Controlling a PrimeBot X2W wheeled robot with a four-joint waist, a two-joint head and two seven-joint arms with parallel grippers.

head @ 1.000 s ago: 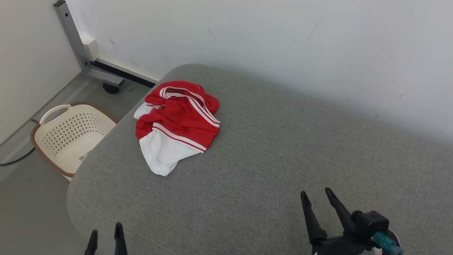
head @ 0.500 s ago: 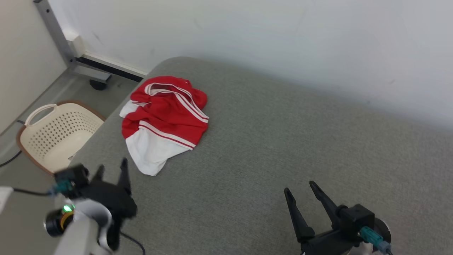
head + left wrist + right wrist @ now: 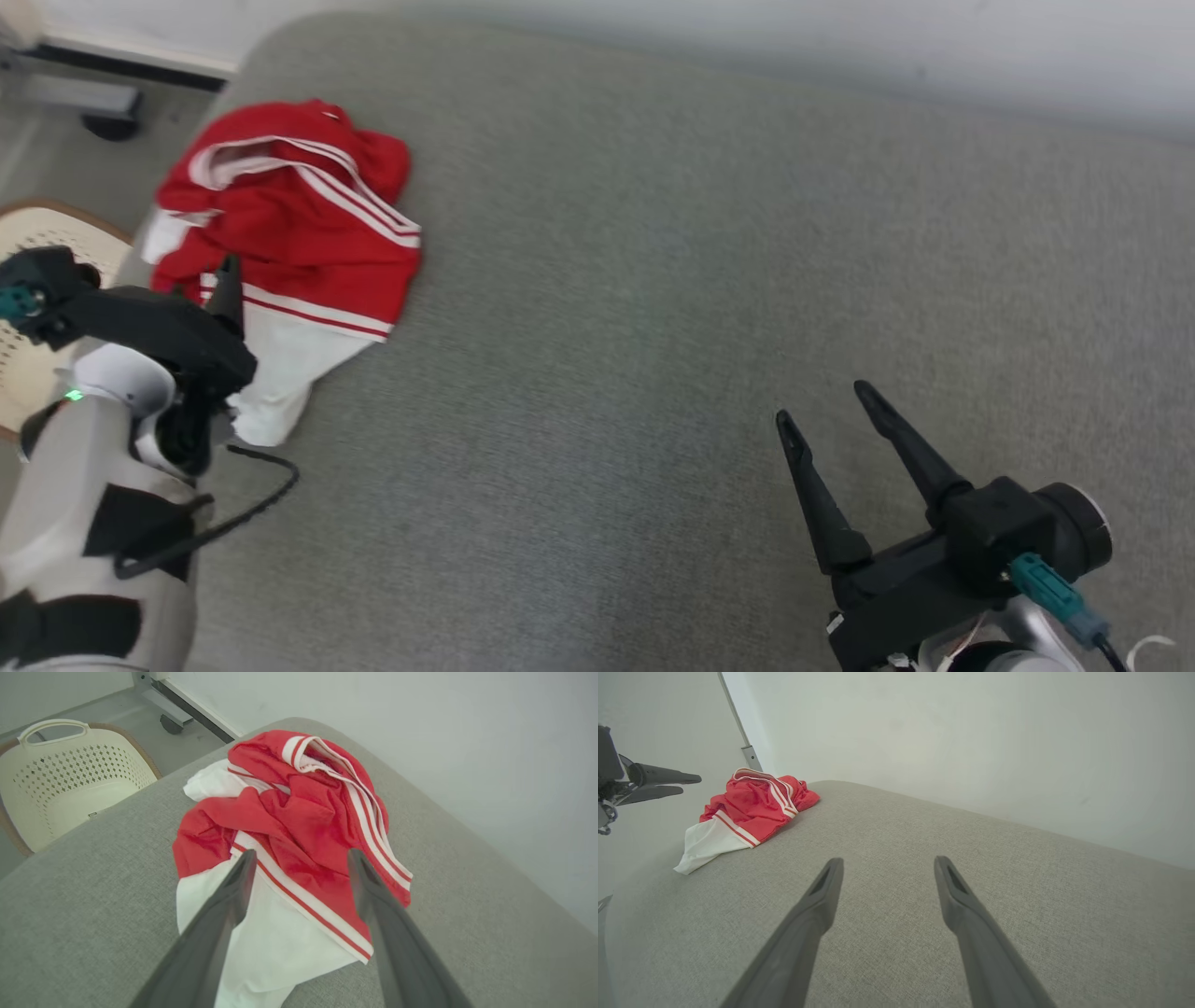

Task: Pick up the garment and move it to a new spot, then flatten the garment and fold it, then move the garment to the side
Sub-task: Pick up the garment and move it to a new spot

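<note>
The garment (image 3: 299,215), a crumpled red and white piece with white striped trim, lies on the grey upholstered surface (image 3: 653,280) near its far left corner, close to the rounded edge. In the head view its long axis runs roughly from far to near. The red end, with the striped opening, points toward the wall (image 3: 971,742). The plain white end points toward the robot's side of the surface.

The left gripper (image 3: 302,853) is over the near part of the garment, fingers spread wide and nothing between them. In the left wrist view the fingers frame the red-white boundary. The right wrist view shows this gripper raised clear of the cloth.

The right gripper (image 3: 822,403) is over bare upholstery, well apart from the garment, fingers likewise spread and empty.

A cream perforated laundry basket (image 3: 70,779) stands on the floor beside the left edge of the surface.
</note>
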